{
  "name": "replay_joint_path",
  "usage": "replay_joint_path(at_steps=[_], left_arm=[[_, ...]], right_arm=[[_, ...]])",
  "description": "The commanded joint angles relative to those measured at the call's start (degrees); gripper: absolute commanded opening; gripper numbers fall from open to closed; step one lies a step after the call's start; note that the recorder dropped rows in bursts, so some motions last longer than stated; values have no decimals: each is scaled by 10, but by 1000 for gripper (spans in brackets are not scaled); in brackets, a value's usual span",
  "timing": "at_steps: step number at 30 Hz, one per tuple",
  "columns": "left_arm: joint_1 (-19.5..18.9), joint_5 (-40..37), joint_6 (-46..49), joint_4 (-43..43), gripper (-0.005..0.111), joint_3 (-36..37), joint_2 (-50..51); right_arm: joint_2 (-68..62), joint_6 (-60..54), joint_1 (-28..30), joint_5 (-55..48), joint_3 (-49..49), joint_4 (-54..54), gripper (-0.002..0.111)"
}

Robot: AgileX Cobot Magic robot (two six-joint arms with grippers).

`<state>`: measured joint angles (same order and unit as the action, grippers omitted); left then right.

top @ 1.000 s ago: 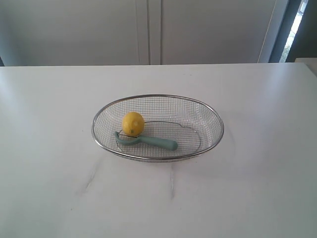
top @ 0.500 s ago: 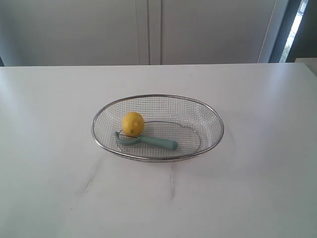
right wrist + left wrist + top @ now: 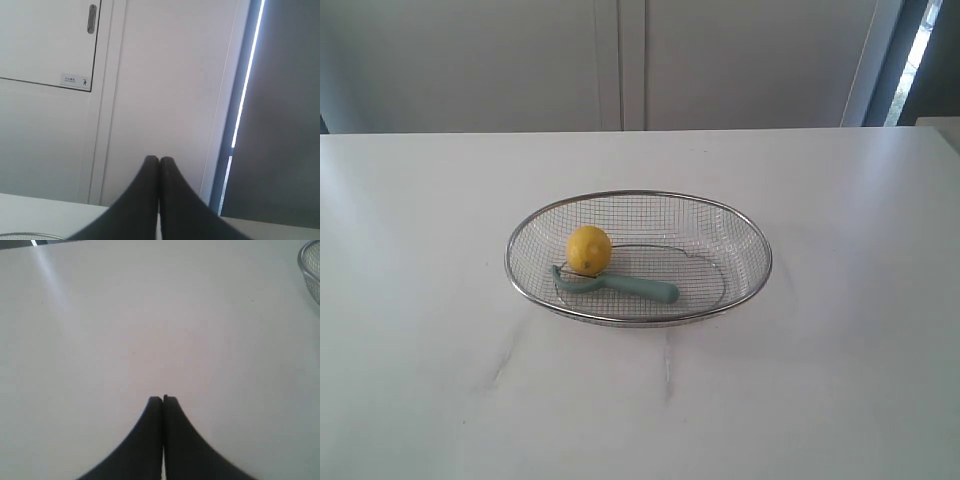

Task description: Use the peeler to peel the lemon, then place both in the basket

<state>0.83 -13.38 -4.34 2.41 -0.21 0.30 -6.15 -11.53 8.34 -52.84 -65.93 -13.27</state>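
The yellow lemon point(image 3: 588, 249) rests inside the wire mesh basket point(image 3: 757, 290) at its left side. The teal peeler point(image 3: 620, 284) lies in the basket too, its head touching the lemon and its handle pointing right. Neither arm shows in the exterior view. My left gripper point(image 3: 163, 399) is shut with nothing in it, above bare table, and a bit of the basket's rim point(image 3: 310, 270) shows in that wrist view. My right gripper point(image 3: 159, 159) is shut and empty, pointing at the wall behind the table. A sliver of basket rim point(image 3: 30, 235) shows at that view's edge.
The white table point(image 3: 430, 300) spreads wide on all sides of the basket. Behind it stands a pale wall with a cabinet door point(image 3: 45, 45) and a dark panel point(image 3: 285, 100) with a bright strip at the right.
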Motion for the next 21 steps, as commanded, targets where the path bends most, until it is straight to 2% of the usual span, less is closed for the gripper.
replay_joint_path(at_steps=[1, 8, 21], left_arm=[[-1, 0, -40, -6, 0, 2, -3], [-1, 0, -40, -6, 0, 2, -3], [-1, 1, -34, -6, 0, 2, -3]], right_arm=[[16, 1, 4, -2, 41, 2, 0], [16, 1, 4, 6, 108, 1, 0], [16, 1, 4, 7, 292, -4, 0]])
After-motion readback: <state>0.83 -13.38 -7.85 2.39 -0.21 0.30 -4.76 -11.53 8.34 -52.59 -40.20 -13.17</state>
